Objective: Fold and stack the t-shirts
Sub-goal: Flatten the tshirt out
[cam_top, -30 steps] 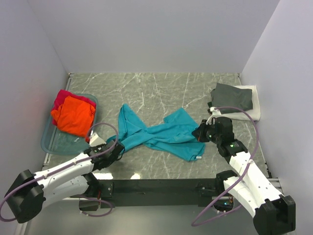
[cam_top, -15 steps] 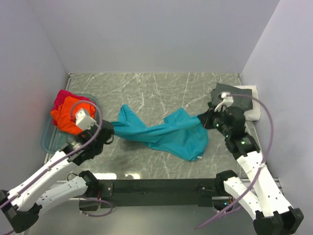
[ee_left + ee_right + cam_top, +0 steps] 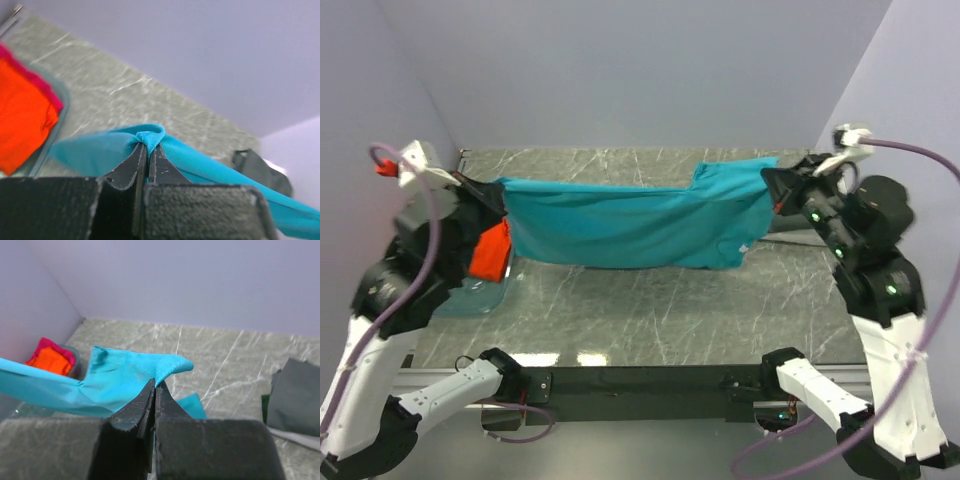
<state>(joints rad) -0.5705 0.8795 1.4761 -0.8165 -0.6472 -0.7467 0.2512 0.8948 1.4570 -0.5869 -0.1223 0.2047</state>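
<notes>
Nearest, at 6 o'clock in the top view, both arm bases sit at the edge of the marbled grey worktop (image 3: 620,320). From there the arms rear up and outward, one to each side.

Above the middle of the worktop the teal t-shirt (image 3: 620,225) is held up, spread as a broad sheet running from 9 o'clock to 3 o'clock. Its upper edge sags a little between the two grips. Whether its lower hem brushes the worktop cannot be told.

At the 9 o'clock end, the left gripper (image 3: 490,197) has its jaws pressed together on a bunched corner of the teal cloth; the left wrist view shows the fabric pinched at the tips. At the 3 o'clock end, the right gripper (image 3: 775,185) has its jaws likewise clamped on the opposite corner.

Below the left gripper, at 9 o'clock on the worktop, stands the clear bluish tub (image 3: 460,300), holding the orange t-shirt (image 3: 492,252) with the magenta-red t-shirt (image 3: 46,344) beside it on the far side.

Further back, toward 2 o'clock, the dark grey t-shirt (image 3: 295,397) lies folded on the white t-shirt (image 3: 297,439).
</notes>
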